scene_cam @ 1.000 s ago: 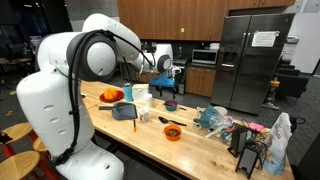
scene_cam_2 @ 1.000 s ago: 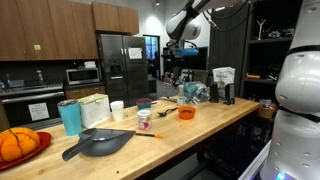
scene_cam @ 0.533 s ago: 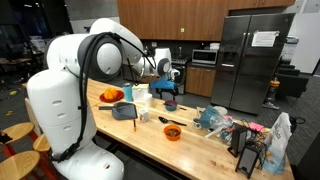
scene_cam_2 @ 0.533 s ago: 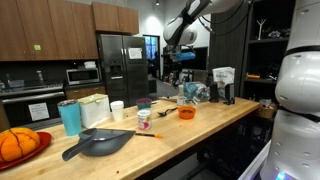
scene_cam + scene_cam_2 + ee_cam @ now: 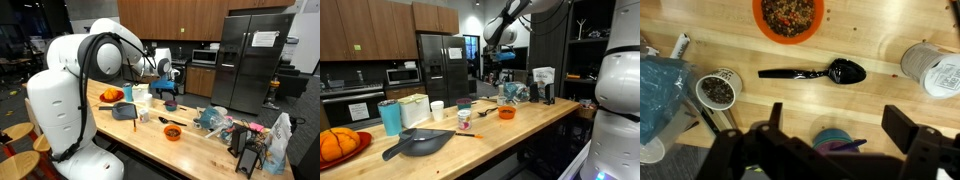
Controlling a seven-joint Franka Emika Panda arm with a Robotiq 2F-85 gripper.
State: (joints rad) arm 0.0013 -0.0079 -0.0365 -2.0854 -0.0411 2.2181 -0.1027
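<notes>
**Wooden worktop (image 5: pixel 880 40), open pincer (image 5: pixel 832 128) above a bowl**

The pincer hangs over the worktop with its jaws spread wide, holding nothing. A small blue bowl (image 5: pixel 835 140) sits straight beneath, between them. Just beyond lies a black spoon (image 5: pixel 815 73), crosswise, scoop to the right. Farther off is an orange bowl (image 5: pixel 790 12).

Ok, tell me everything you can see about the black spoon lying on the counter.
The black spoon looks like glossy plastic in one piece: a thin straight handle and an oval bowl with a light glint. In the wrist view it lies flat on the wooden countertop, with its handle toward the small cup of dark bits and its bowl end toward the white container. The orange bowl sits nearby. The spoon touches only the wood.
</notes>
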